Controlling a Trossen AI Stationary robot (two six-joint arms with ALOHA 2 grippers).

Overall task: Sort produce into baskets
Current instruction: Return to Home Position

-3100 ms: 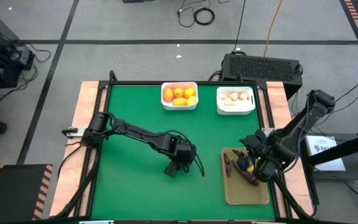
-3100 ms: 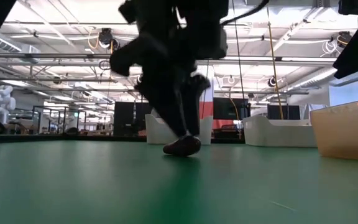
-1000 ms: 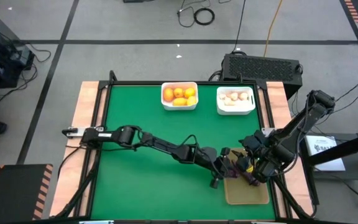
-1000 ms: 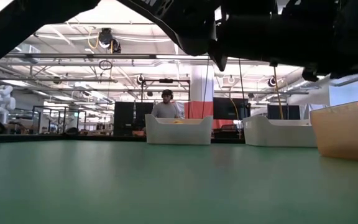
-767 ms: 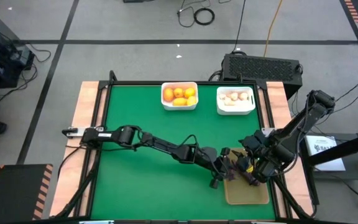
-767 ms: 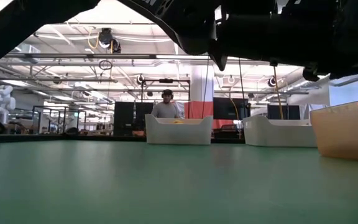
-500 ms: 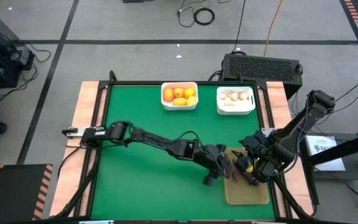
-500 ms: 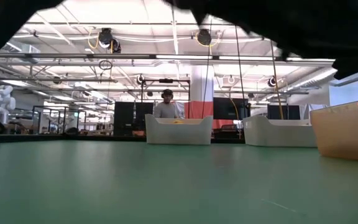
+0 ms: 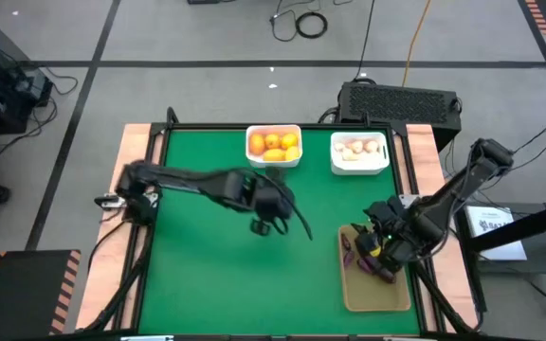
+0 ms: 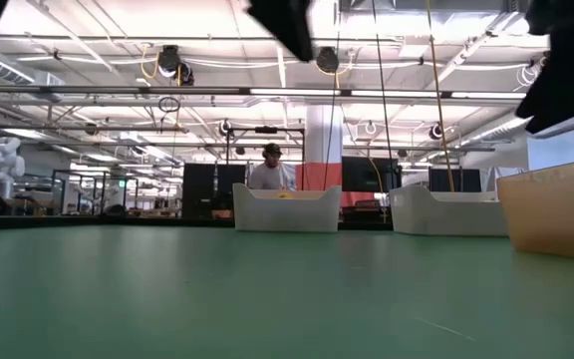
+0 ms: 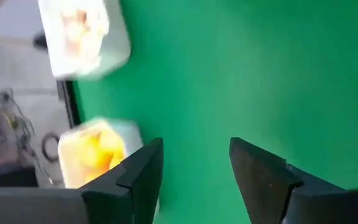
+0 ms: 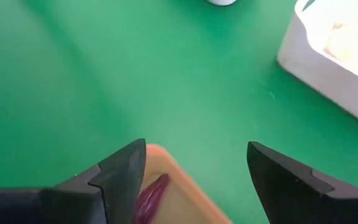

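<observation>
Closest to me, the tray holds the eggplants, dark purple pieces gathered in its farther half, one longer than the rest. The right gripper hangs over that same half of the tray, its fingers spread with nothing between them. Its wrist view looks past them onto one eggplant lying against the tray's rim. That arm simply waits there.

The change is in the left arm. A moment ago it was stretched right up to the tray's edge, its gripper above the eggplants. Now the left gripper has swung well away from the tray, out over the middle of the mat. Its fingers stand apart and empty, so I take it the last piece has been left in the tray.

Beyond the tray, at the mat's far edge, sit the two white bins. The garlic bin is straight behind the tray and holds pale garlic. The fruit bin is near it on the left arm's side and holds orange fruits. Far past the tray, a person stands in the room.

I see no loose produce on the mat, so I judge the sorting done. The left arm's retreat reads as a pull back to rest, with the right arm yet to lift off the tray
</observation>
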